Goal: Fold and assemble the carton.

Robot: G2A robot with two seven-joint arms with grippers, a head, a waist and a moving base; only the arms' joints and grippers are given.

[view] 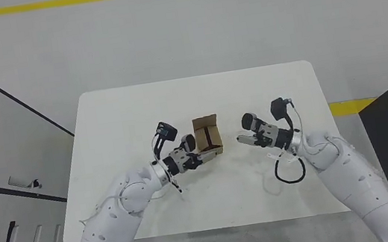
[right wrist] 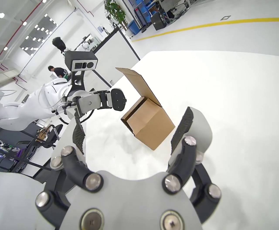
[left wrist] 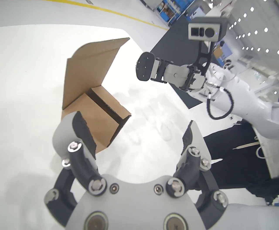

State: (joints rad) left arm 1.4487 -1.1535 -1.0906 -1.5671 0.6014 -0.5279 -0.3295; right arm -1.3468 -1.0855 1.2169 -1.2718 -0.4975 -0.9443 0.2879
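Here, mid-way across the table [view: 119,124], the carton [view: 207,135] sits w/ lid flap up between the left gripper [left wrist: 136,134] & right gripper [right wrist: 130,130], both spread and empty; best approach, prob.: steady one wall, press flap down squarely.

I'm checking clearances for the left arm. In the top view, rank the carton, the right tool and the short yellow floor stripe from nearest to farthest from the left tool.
From the left tool:
1. carton, just beside it.
2. right tool, on the carton's other side.
3. short yellow floor stripe, on the floor, well past the right tool.
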